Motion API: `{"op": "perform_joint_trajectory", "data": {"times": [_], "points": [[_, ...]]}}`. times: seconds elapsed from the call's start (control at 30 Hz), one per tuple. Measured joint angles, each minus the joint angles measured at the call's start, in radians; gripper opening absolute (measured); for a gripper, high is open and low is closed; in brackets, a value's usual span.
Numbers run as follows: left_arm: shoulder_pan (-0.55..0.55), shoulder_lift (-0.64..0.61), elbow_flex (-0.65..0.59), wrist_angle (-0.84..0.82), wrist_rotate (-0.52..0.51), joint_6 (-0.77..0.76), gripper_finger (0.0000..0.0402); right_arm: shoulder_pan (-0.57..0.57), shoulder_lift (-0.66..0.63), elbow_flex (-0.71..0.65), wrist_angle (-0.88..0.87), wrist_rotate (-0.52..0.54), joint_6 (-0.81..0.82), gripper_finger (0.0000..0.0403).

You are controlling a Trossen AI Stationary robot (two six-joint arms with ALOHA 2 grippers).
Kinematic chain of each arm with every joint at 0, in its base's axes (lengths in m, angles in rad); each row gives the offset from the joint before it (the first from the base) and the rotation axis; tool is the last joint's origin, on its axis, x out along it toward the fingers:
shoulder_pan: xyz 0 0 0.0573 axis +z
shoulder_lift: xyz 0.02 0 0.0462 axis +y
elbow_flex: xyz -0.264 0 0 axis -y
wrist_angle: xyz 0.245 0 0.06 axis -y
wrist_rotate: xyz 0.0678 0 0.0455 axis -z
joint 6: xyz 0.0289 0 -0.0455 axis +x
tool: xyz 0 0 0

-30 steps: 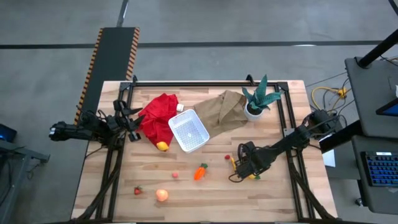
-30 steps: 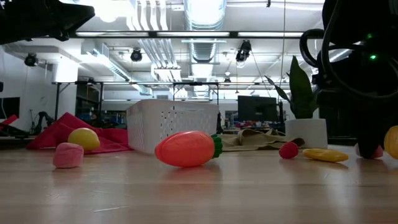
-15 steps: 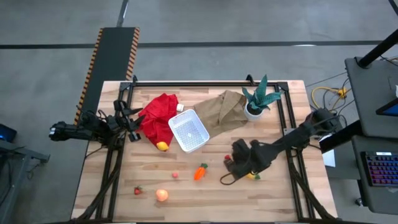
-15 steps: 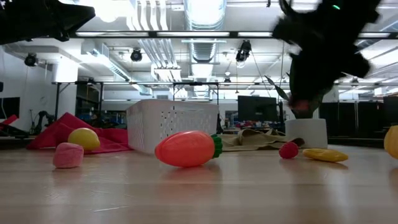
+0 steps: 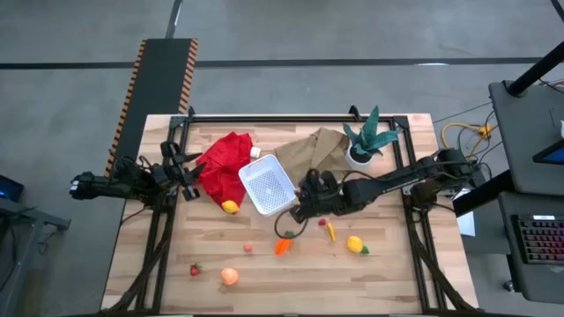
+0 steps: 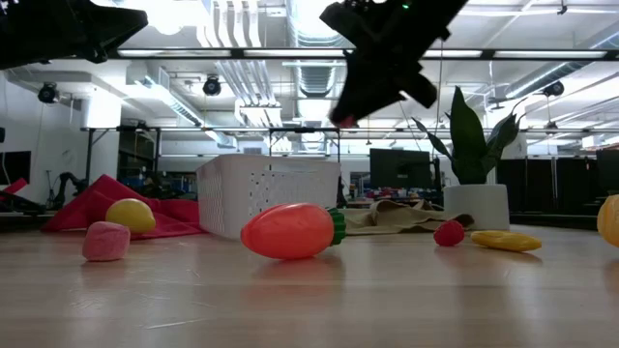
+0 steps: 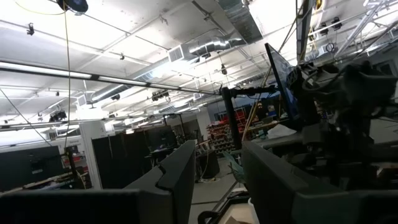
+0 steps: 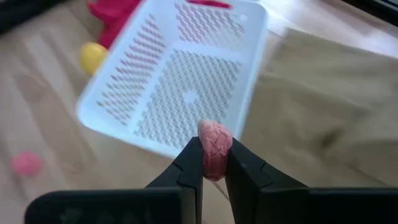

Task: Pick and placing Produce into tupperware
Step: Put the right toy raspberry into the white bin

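My right gripper (image 5: 304, 208) is shut on a small pinkish-red berry (image 8: 214, 154), raised above the table just near-right of the white mesh tupperware (image 5: 267, 187). On the table lie the orange carrot (image 5: 283, 243), a lemon (image 5: 230, 207) beside the tupperware, a second lemon (image 5: 355, 245), a peach ball (image 5: 229, 276), a red berry (image 5: 195, 269), a pink piece (image 5: 249, 247) and a slim yellow piece (image 5: 330, 231). My left gripper (image 5: 188, 172) waits open at the table's left edge, by the red cloth. My right gripper pinches the berry (image 8: 215, 163) between its two fingertips (image 8: 191, 163). The top half of the berry sticks out past them. In the low view the fingers slant down from the table's right, and the berry (image 6: 345, 121) is lifted clear, high over the table.
A red cloth (image 5: 225, 163) lies left of the tupperware and a brown cloth right of it. A potted plant (image 5: 366, 141) stands at the far right. A black frame borders the table's far, left and right sides. The near half of the table holds the scattered produce.
My right gripper has risen from the table near the right-hand lemon and swung toward the table's left and far side, reaching the tupperware's near-right corner with the berry between its fingers. The other produce has stayed where it was.
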Motion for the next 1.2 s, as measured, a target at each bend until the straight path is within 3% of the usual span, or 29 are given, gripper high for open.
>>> {"op": "perform_joint_trajectory", "data": {"times": [0.33, 0.73, 1.2], "points": [[0.0, -0.002, -0.001, -0.005, 0.0, 0.0, 0.0118, -0.052, 0.069, 0.016, 0.143, -0.1, -0.136, 0.0039], [0.0, -0.001, -0.001, 0.0, 0.0, 0.001, 0.0118, -0.096, 0.176, 0.145, -0.044, -0.094, -0.185, 0.004], [0.0, -0.001, -0.001, 0.0, 0.0, 0.001, 0.0118, -0.098, 0.17, 0.142, -0.068, -0.095, -0.187, 0.0138]]}}
